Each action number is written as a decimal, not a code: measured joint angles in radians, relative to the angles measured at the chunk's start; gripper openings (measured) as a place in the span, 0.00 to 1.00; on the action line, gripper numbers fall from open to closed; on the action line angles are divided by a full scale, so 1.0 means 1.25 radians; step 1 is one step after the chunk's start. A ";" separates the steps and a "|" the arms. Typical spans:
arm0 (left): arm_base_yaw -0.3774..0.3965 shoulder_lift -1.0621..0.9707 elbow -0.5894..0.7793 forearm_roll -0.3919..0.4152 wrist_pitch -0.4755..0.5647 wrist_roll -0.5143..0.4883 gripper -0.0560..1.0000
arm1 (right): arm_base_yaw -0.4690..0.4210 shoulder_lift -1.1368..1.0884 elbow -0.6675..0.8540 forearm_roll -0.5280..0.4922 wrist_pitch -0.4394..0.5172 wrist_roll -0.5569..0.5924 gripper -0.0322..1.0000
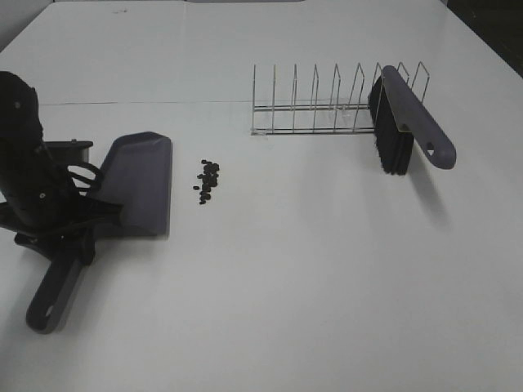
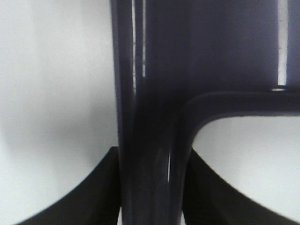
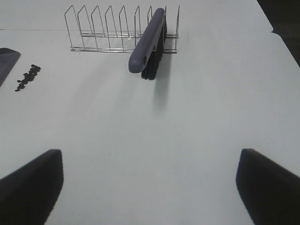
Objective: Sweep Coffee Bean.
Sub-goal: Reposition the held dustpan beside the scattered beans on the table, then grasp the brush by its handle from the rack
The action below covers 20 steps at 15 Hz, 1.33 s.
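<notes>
Your left hand [image 2: 152, 159] is pinching the grey plastic dustpan [image 1: 139, 184] just beside the dark coffee bean pile [image 1: 207, 180], so next I'd send your spread, empty right hand [image 3: 149, 164] to the black-bristled brush [image 1: 413, 114] in the wire rack [image 1: 302, 130].

**Layout relative to the two end effectors.** The left gripper [image 1: 82, 216] closes around the handle of the dustpan [image 1: 139, 184], with fingers [image 2: 93, 206] on either side of it. The tray extends beyond the fingertips, and the handle's free end trails behind them. The coffee beans [image 1: 207, 180] lie on the table [image 1: 310, 294] just past the tray's edge, apart from it, on the side away from this gripper. The right gripper [image 3: 150, 187], fingers wide apart, hangs over the table. Well ahead of it stands the rack [image 1: 315, 106], with the brush [image 1: 413, 110] apparently leaning in the end slot farthest from the left gripper. The beans sit between dustpan and rack.
</notes>
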<state>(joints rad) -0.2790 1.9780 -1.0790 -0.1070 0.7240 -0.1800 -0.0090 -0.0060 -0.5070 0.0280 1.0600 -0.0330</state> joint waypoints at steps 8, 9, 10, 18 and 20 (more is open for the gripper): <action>0.000 -0.093 0.000 -0.001 -0.005 -0.003 0.36 | 0.000 0.000 0.000 0.000 0.000 0.000 0.86; 0.000 -0.093 0.000 -0.001 -0.005 -0.003 0.36 | 0.000 0.000 0.000 0.000 0.000 0.000 0.86; 0.000 -0.093 0.000 -0.001 -0.005 -0.003 0.36 | 0.000 0.000 0.000 0.000 0.000 0.000 0.86; 0.000 -0.093 0.000 -0.001 -0.005 -0.003 0.36 | 0.000 0.000 0.000 0.059 0.000 0.000 0.86; 0.000 -0.093 0.000 -0.001 -0.005 -0.003 0.36 | 0.000 0.000 0.000 0.116 -0.004 0.000 0.86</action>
<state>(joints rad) -0.2790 1.8620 -1.0790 -0.1080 0.7180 -0.1840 -0.0090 -0.0060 -0.5070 0.1730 1.0550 -0.0330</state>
